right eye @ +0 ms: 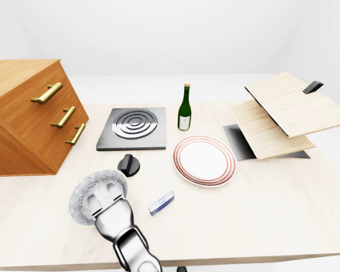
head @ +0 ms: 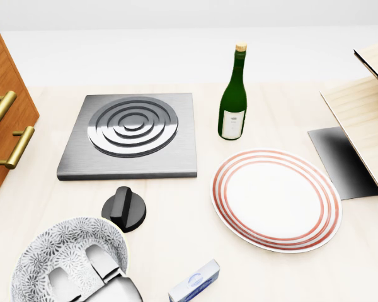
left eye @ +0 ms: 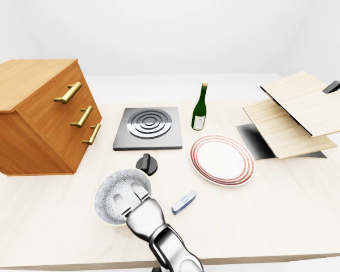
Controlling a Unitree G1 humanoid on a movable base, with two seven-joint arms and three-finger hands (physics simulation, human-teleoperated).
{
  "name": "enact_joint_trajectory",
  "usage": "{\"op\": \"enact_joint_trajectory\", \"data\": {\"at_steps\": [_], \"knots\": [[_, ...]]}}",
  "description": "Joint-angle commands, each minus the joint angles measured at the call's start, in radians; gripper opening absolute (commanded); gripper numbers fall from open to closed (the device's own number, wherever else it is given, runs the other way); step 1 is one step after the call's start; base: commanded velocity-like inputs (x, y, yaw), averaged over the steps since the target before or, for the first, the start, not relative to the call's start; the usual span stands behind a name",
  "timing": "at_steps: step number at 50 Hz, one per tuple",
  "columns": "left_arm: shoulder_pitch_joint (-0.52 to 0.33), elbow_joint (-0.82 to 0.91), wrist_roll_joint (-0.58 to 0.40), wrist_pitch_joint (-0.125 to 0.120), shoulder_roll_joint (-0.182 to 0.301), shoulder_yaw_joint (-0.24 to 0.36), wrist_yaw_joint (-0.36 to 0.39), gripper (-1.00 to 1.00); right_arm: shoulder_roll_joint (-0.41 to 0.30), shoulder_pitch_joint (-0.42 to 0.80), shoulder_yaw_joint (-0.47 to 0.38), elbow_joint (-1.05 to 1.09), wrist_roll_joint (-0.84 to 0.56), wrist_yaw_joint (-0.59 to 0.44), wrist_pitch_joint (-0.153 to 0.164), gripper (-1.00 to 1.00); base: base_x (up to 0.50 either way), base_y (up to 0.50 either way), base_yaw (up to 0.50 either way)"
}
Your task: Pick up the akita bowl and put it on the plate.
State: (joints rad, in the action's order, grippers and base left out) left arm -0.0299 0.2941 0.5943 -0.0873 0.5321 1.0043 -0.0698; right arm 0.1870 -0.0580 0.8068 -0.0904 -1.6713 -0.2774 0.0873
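The left robot hand [left eye: 137, 208] reaches up the view from its silver forearm, two fingers apart, thumb hidden.

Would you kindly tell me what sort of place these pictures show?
Most likely a simulated kitchen worktop: a stove burner with its black knob beside it, a wine bottle and a red-ringed plate stand on a pale wooden table, next to a wooden drawer cabinet.
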Motion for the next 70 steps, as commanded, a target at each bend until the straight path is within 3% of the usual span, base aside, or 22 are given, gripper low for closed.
{"op": "enact_joint_trajectory", "data": {"at_steps": [1,8,26,27,46,59,70], "knots": [[0.0,0.001,0.001,0.0,0.0,0.001,-0.001,1.0,0.039,0.041,-0.044,-0.114,0.026,-0.134,0.0,1.0,0.0,0.0,0.0],[0.0,0.0,0.003,0.0,0.0,0.0,-0.002,1.0,0.034,0.037,-0.05,-0.088,0.021,-0.17,0.0,1.0,0.0,0.0,0.0],[0.0,0.0,0.009,0.0,0.0,0.0,-0.004,1.0,0.066,0.101,-0.134,-0.254,0.03,-0.096,0.0,1.0,0.0,0.0,0.0],[0.0,-0.001,0.009,0.0,0.0,0.0,-0.003,1.0,0.064,0.108,-0.136,-0.265,0.017,-0.092,0.0,-1.0,0.0,0.0,0.0],[0.001,-0.001,0.011,0.0,0.001,0.0,-0.003,1.0,0.06,0.095,-0.074,-0.036,-0.088,0.0,0.0,-1.0,0.0,0.0,0.0],[0.0,0.0,0.01,0.0,0.0,0.0,-0.002,1.0,0.041,0.065,-0.062,0.083,0.025,0.039,0.0,-1.0,0.0,0.0,0.0],[0.0,-0.001,0.008,0.0,0.0,0.0,0.0,1.0,0.023,0.052,-0.031,0.17,-0.001,0.041,0.0,-1.0,0.0,0.0,0.0]]}}
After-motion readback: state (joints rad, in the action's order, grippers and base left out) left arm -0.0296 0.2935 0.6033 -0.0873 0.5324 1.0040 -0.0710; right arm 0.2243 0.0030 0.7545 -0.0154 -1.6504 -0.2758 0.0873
